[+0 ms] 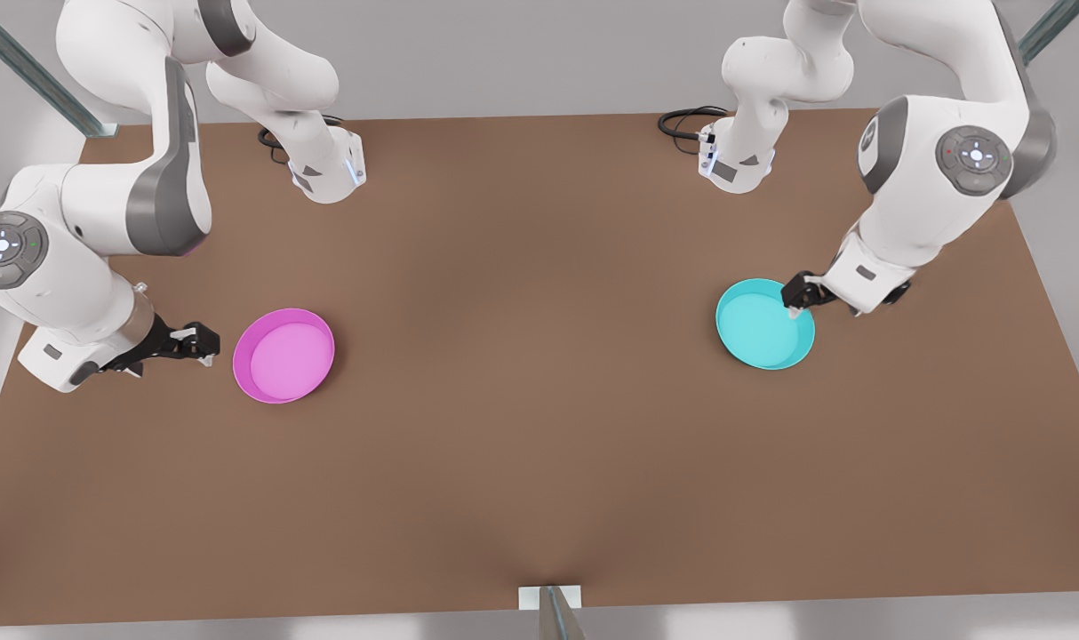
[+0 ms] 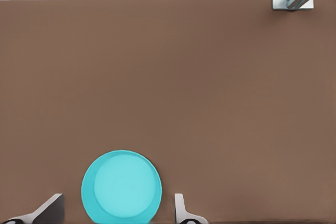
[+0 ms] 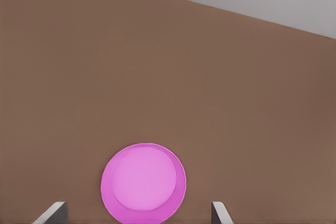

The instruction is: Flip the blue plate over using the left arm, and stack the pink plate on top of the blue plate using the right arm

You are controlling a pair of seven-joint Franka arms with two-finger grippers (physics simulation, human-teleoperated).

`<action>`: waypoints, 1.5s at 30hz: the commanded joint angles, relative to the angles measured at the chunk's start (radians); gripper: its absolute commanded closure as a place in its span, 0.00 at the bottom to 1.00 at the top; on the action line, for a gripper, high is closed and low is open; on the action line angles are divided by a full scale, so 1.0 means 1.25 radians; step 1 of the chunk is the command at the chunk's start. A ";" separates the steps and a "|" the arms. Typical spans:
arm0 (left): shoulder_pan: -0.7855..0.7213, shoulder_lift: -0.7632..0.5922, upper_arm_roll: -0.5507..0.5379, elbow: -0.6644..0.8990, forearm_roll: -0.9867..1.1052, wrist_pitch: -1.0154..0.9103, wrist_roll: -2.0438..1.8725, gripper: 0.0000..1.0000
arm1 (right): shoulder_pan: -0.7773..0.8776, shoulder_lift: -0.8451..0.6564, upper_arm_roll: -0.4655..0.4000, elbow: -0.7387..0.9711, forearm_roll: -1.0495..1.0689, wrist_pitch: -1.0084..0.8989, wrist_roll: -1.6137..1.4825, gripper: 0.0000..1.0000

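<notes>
Front view: I have the blue plate (image 1: 763, 325) lying rim up on the brown bench (image 1: 522, 373) toward the front view's right edge, with the pink plate (image 1: 283, 356) rim up toward the left edge. The two plates are well apart, and a wide bare stretch of bench lies between them and down to the near edge. My left gripper (image 1: 801, 298) sits at the blue plate's rim on the side facing the bench's right edge; in the left wrist view its fingers (image 2: 181, 209) are spread, with the plate (image 2: 122, 187) between them. My right gripper (image 1: 203, 345) is just beside the pink plate, apart from its rim, fingers (image 3: 219, 212) parted wide around the plate (image 3: 143, 183).
</notes>
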 commanded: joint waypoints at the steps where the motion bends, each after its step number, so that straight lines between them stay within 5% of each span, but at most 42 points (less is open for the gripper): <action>1: 0.011 0.000 0.000 0.000 -0.007 -0.002 0.001 0.00 | 0.000 0.000 0.000 0.000 0.000 0.000 0.000 0.00; 5: 0.023 0.146 -0.012 -0.028 -0.042 -0.037 -0.003 0.00 | 0.000 0.000 0.000 -0.001 0.000 0.000 0.000 0.00; 8: 0.209 0.227 -0.012 -0.071 -0.123 0.006 0.237 0.00 | 0.000 0.000 0.000 0.000 0.000 0.000 0.000 0.00; 10: 0.267 0.139 -0.007 -0.293 -0.169 0.177 0.249 0.00 | 0.000 0.000 0.000 0.000 0.000 0.000 0.000 0.00; 17: 0.402 0.103 -0.006 -0.560 -0.327 0.341 0.481 0.00 | 0.000 0.000 0.000 -0.001 0.000 -0.002 0.000 0.00; 29: 0.430 0.207 -0.011 -0.578 -0.331 0.388 0.600 0.00 | 0.001 0.000 0.000 -0.002 0.000 -0.006 0.001 0.00; 33: 0.439 0.238 -0.011 -0.574 -0.331 0.413 0.634 0.19 | 0.008 0.000 0.000 -0.002 0.000 -0.005 0.002 0.00; 35: 0.439 0.243 -0.011 -0.574 -0.331 0.420 0.634 0.44 | 0.011 0.000 0.000 -0.002 0.000 -0.004 0.002 0.00; 42: 0.429 0.254 -0.012 -0.574 -0.348 0.446 0.634 0.47 | 0.010 0.000 0.007 -0.001 -0.001 0.004 0.001 0.00; 45: 0.427 0.259 -0.012 -0.574 -0.357 0.454 0.634 0.63 | 0.005 0.009 0.007 -0.001 -0.002 0.007 0.001 0.00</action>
